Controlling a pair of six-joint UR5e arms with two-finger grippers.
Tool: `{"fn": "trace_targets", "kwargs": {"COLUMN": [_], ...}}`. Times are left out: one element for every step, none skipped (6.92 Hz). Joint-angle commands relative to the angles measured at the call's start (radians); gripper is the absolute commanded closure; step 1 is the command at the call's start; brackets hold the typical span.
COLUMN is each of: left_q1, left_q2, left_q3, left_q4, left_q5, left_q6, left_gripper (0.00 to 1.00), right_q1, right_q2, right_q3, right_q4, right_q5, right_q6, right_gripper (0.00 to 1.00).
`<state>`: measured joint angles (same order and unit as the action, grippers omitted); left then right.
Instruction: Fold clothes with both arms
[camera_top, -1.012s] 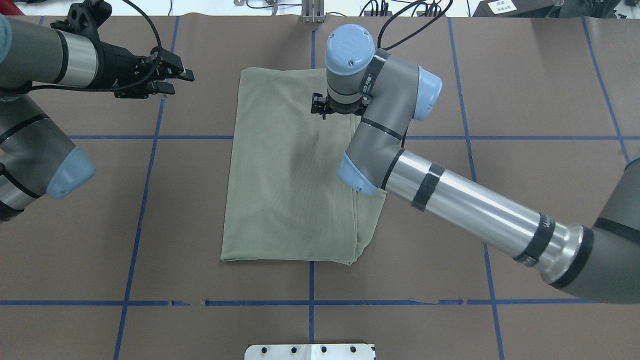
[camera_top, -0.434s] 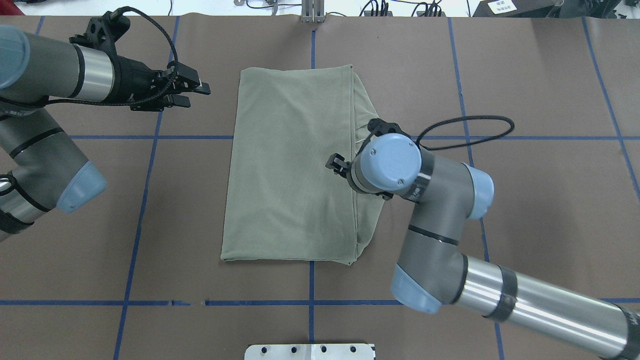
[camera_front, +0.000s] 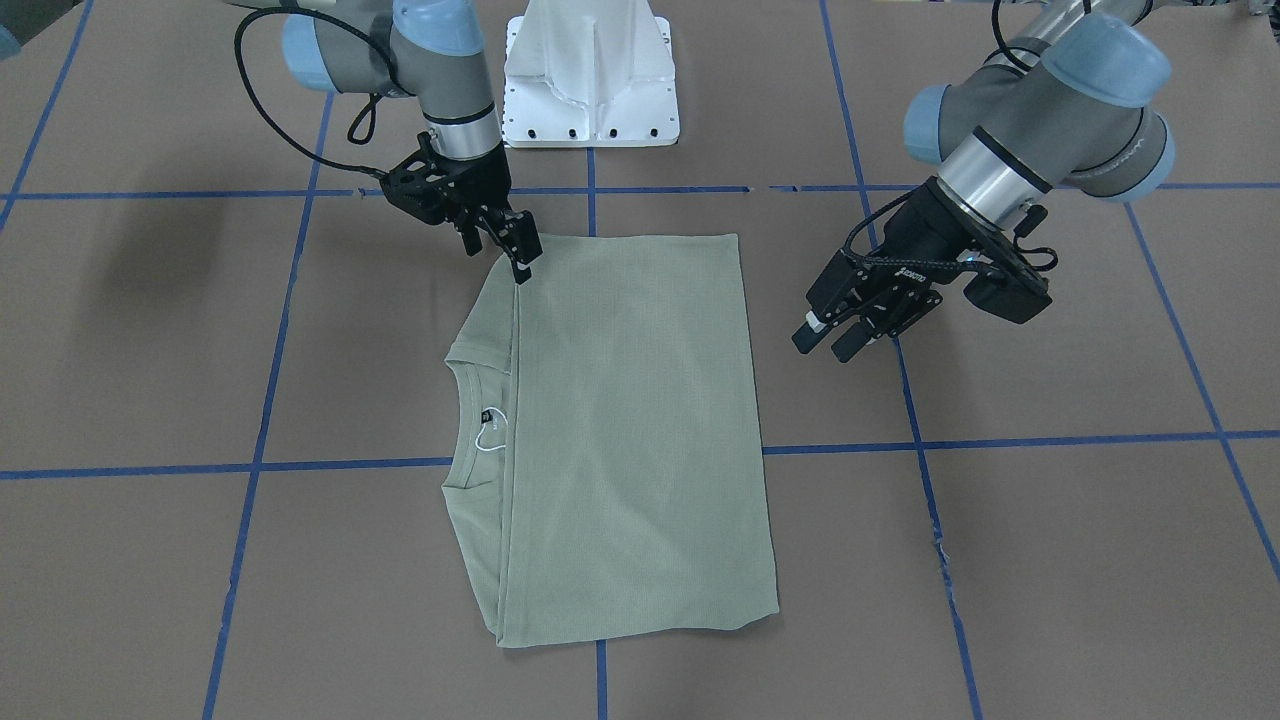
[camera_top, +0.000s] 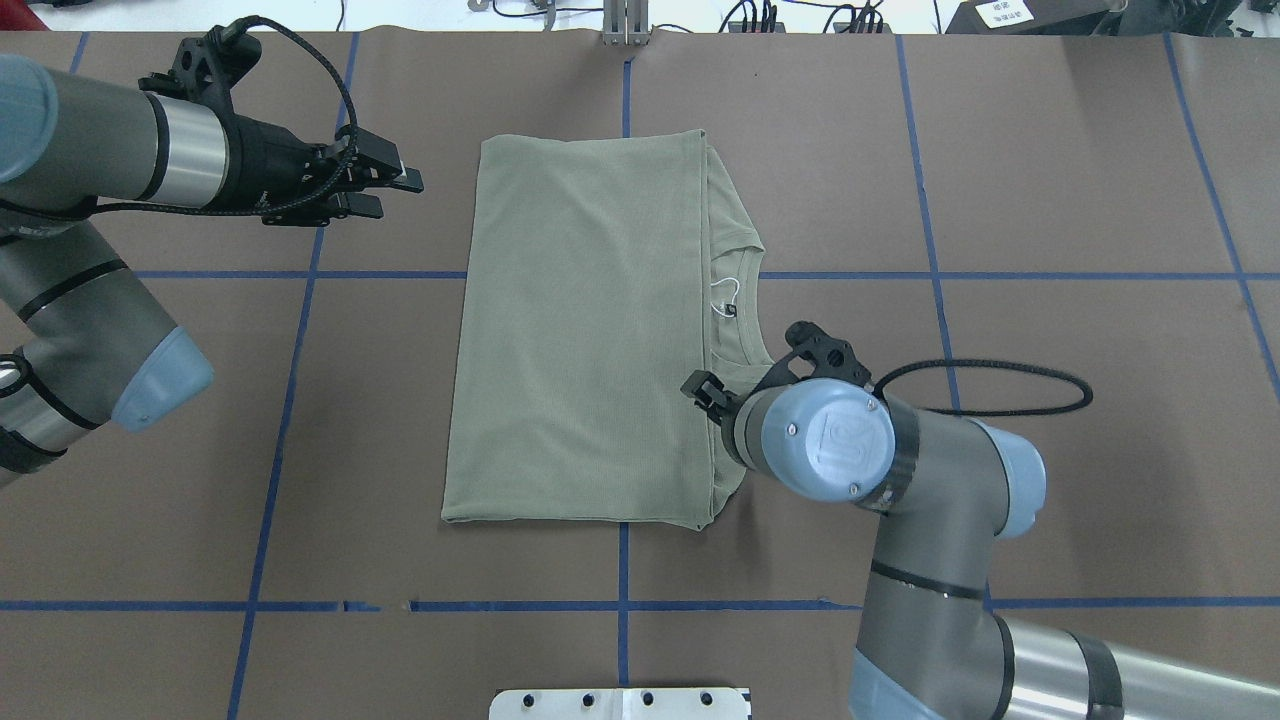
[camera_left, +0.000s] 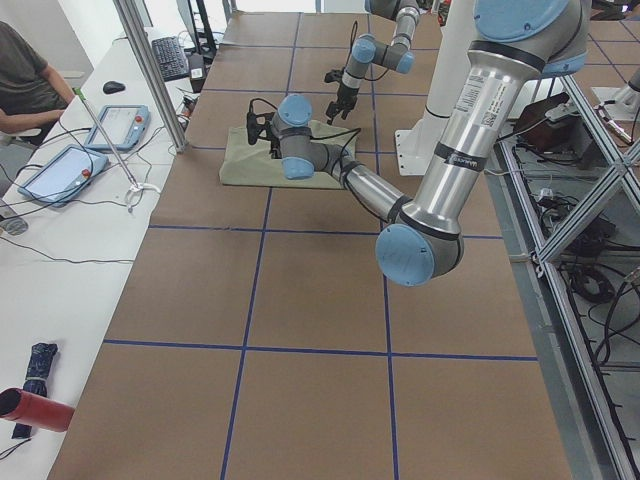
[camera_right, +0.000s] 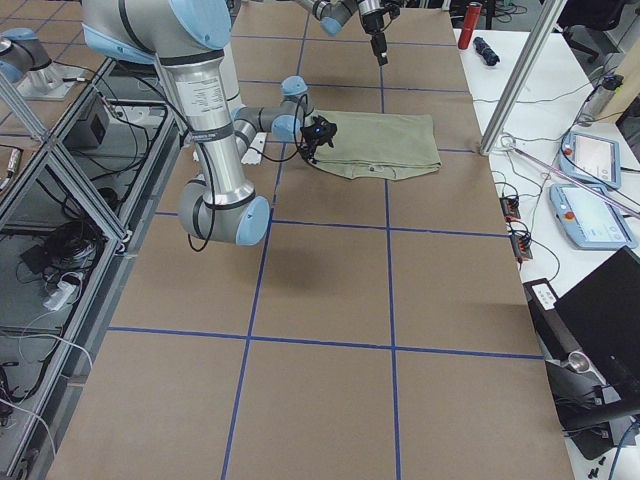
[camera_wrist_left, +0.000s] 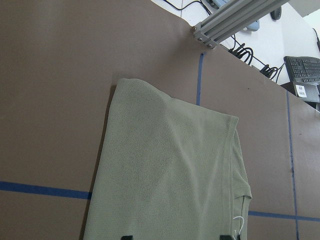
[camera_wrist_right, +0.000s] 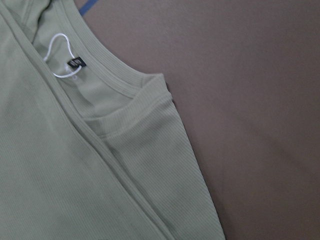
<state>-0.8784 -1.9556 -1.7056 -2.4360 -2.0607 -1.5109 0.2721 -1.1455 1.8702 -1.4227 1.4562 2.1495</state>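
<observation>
Shirt (camera_top: 580, 340) unchanged | right gripper (camera_top: 703, 390) withdrawn to near collar-side corner

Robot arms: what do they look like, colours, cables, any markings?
Both the left arm and right arm have grey jointed shells, silver tube sections with black bands, and light-blue joint caps, one bearing an embossed logo. Each ends in black jaws, with a black cable looping off the wrist.

One shirt (camera_top: 580, 330), two arms (camera_front: 1040, 110) (camera_front: 440, 60), two end effectors (camera_front: 835, 345) (camera_front: 510, 262), one pedestal (camera_front: 590, 80).
</observation>
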Motion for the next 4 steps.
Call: {"fn": "trace_targets", "kwargs": {"left_q1": [0.001,0.001,0.001,0.001], "left_q2": [0.036,0.049,0.053,0.064], "left_q3": [-0.034,-0.037,-0.045,-0.052], "left_q4": [0.000,0.000,0.000,0.000], "left_q5": [0.010,0.013,0.013,0.013], "left_q6": [0.000,0.001,0.001,0.001], "left_gripper": [0.34,0.34,0.34,0.34], "right_q1": [-0.060,-0.060,-0.059,-0.060], "right_q2": [-0.011,-0.001,0.001,0.001], "right_q3": [0.000,-0.012,-0.016,-0.025], "right_q4": [-0.002,0.001,0.004,0.005], "right_q5": [-0.036,-0.036,-0.036,-0.036], "right_q6": [0.064,0.063,0.063,0.063], "right_gripper": [0.04,0.04,0.07,0.10]}}
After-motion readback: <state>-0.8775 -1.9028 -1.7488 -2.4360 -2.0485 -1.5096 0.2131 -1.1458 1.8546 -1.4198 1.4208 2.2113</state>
